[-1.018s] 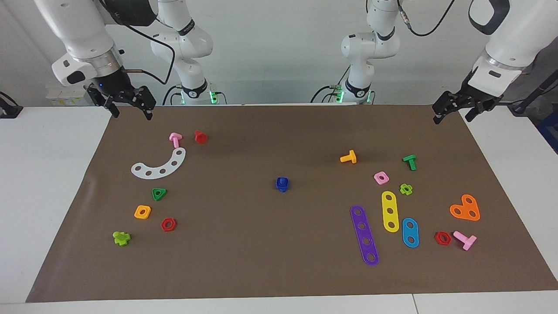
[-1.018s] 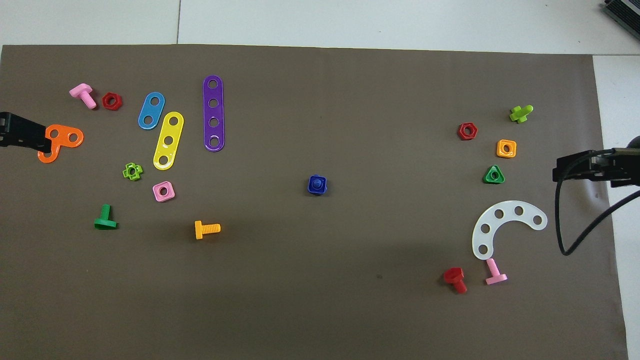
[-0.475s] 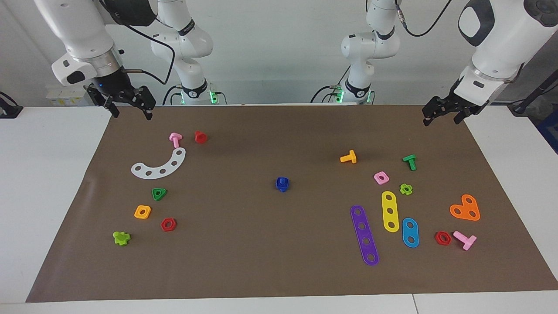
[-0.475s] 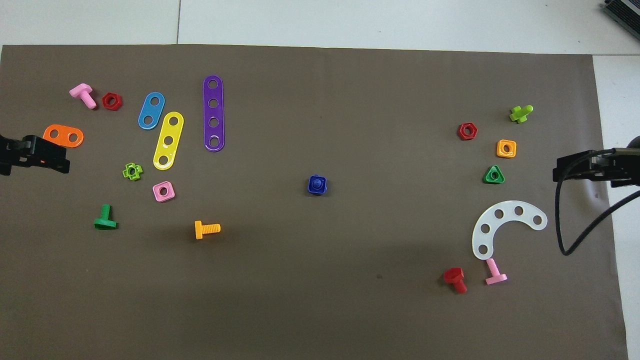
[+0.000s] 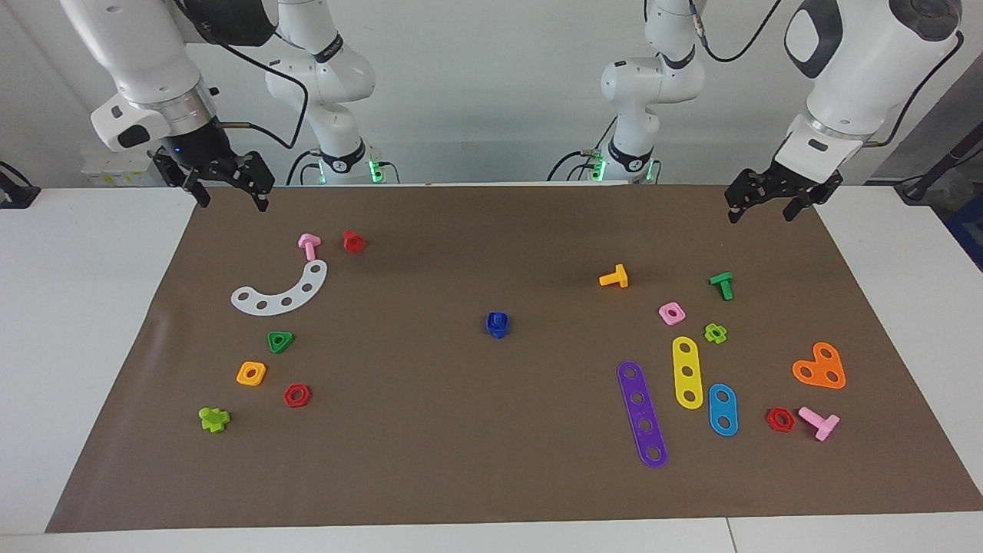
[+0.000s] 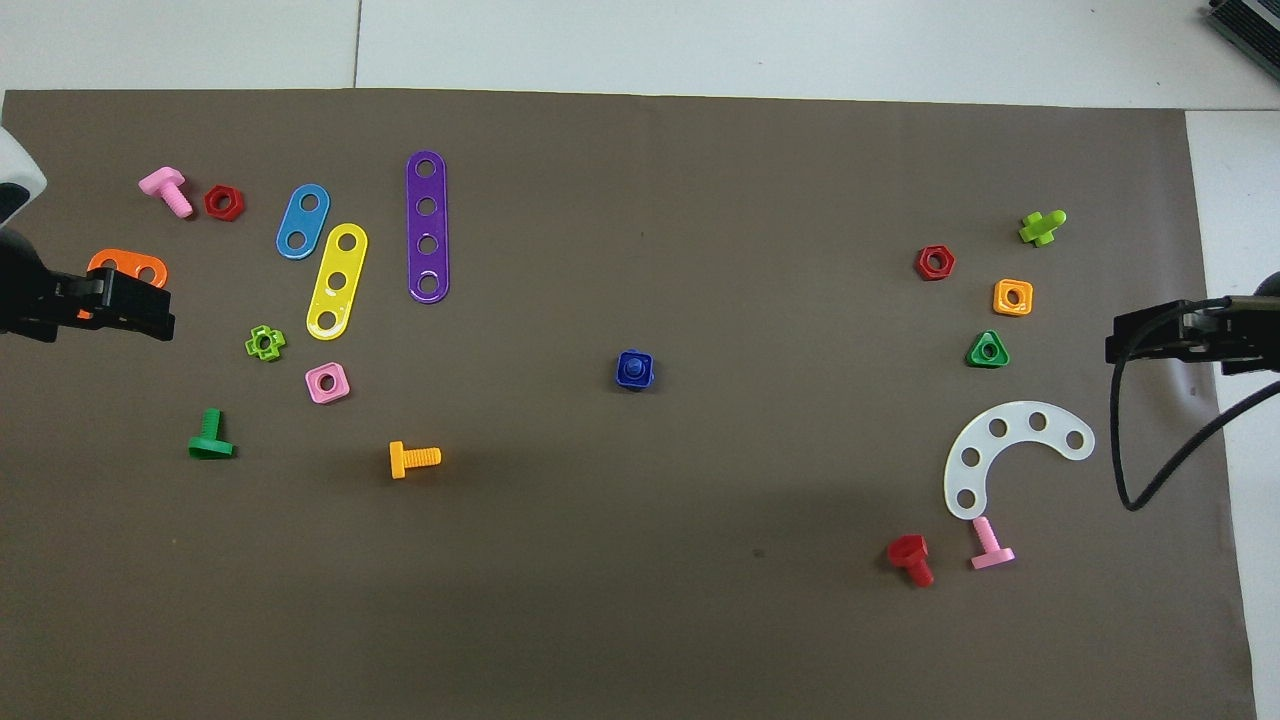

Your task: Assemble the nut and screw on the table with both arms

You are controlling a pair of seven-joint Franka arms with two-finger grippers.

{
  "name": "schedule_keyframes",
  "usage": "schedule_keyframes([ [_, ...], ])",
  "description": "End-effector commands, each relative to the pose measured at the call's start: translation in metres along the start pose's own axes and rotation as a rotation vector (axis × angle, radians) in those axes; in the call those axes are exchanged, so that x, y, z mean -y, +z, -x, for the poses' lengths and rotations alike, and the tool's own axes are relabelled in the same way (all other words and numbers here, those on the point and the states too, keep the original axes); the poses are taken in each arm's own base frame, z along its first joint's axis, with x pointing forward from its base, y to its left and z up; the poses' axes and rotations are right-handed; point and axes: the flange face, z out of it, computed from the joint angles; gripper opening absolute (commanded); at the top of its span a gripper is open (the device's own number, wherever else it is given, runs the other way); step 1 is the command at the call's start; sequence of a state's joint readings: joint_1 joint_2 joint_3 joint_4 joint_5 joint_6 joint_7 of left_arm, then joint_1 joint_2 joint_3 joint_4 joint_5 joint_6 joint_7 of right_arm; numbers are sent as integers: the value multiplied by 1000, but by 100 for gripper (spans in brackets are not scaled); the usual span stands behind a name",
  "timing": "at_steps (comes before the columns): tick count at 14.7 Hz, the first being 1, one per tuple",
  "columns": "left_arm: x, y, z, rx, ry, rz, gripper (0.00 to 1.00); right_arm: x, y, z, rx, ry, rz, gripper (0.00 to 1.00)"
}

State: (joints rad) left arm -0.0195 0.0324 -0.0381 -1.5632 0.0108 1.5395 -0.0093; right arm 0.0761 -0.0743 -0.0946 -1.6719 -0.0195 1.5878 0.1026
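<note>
L gripper [image 5: 756, 206] is drifting inward over the mat's edge toward 9 o'clock in the facing view vs a sec ago, fingers apart, empty. R gripper [image 5: 230, 184] is waiting, fingers apart. Nut [image 5: 498, 326] w/ screw [image 5: 498, 317] seated in it is sitting mid-surface [image 5: 430, 445], apparently joined already.

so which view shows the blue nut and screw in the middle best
The overhead view: the nut shows its square outline with the screw round end in its hole. The facing view shows the nut side-on, the screw poking below it.
</note>
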Motion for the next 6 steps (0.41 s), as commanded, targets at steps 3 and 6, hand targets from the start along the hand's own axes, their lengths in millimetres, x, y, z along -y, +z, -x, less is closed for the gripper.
schedule_keyframes([
  [3, 8, 0, 7, -19, 1, -14, 100, -3, -3, 1, 0, 5, -17, 100],
  [6, 7, 0, 6, -24, 15, -11, 100, -4, -3, 1, 1, 7, -17, 100],
])
